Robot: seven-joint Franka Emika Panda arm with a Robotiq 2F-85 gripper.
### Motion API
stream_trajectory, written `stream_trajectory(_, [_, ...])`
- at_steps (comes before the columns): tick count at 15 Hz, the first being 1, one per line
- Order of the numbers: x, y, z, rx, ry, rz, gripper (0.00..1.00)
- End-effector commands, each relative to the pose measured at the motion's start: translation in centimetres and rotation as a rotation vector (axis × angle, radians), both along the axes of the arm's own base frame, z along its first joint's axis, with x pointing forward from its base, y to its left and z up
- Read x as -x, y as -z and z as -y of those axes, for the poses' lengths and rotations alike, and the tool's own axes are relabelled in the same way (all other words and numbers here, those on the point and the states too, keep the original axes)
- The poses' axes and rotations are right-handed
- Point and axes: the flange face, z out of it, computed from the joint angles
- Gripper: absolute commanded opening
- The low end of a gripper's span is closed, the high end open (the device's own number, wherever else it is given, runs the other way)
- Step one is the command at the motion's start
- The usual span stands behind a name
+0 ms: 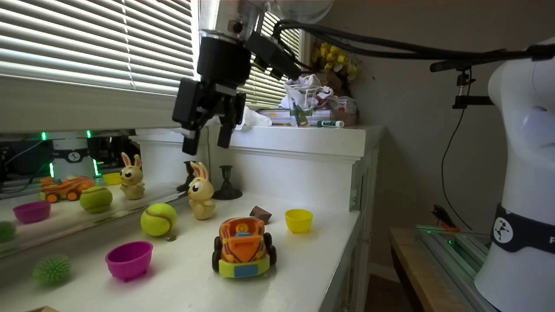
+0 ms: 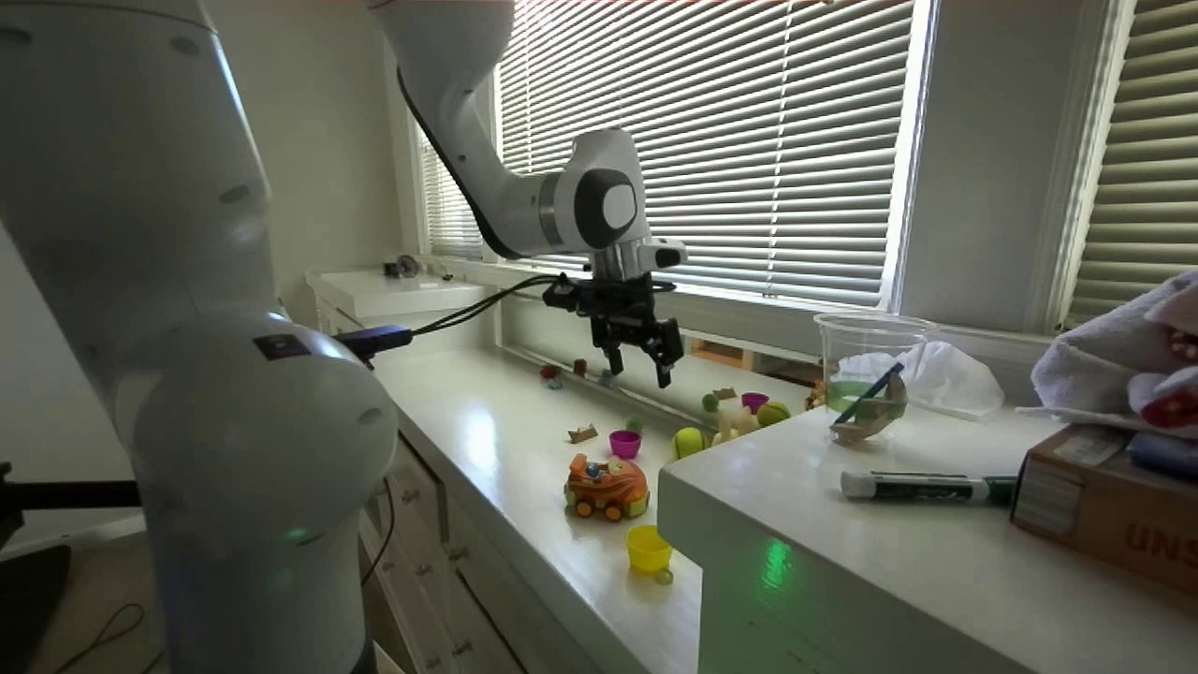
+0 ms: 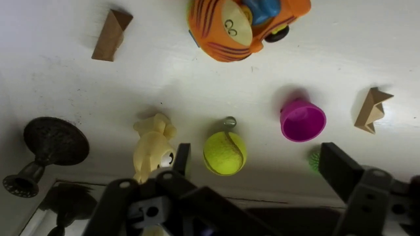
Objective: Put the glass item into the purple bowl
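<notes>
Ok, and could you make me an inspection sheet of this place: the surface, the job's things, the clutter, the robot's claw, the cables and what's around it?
Surface: white counter, some dark specks.
Purple bowl: upright, nothing seen inside.
Glass item: likely the small shiny piece beside the tennis ball, not in the bowl.
Clutter: that ball, orange toy car, toy rabbit, yellow bowl, spiky green ball, dark candlestick, two folded brown pieces.
Gripper (the claw): open, above the counter, nothing seen held.
Cables: black cables run through the air from near the gripper.
Surroundings: window blinds; a raised ledge with a clear cup and a marker.
</notes>
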Motion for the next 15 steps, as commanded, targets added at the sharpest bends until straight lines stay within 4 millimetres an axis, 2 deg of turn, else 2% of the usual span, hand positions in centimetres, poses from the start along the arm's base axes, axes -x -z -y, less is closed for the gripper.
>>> stream_trajectory(1, [-2.4, 2.9, 0.1, -0.029, 0.050, 0.047, 1.00])
stream_trajectory(8, [-4.2, 7.8, 1.8, -0.032, 0.088, 0.066, 1.00])
stream_trajectory(11, [-4.7, 8.8, 2.4, -0.004, 0.085, 0.102, 1.00])
stream_trajectory(12, [-3.8, 8.4, 2.4, -0.017, 0.075, 0.075, 1.00])
stream_trajectory(15, [-3.7, 8.9, 2.5, -0.015, 0.079, 0.070, 1.00])
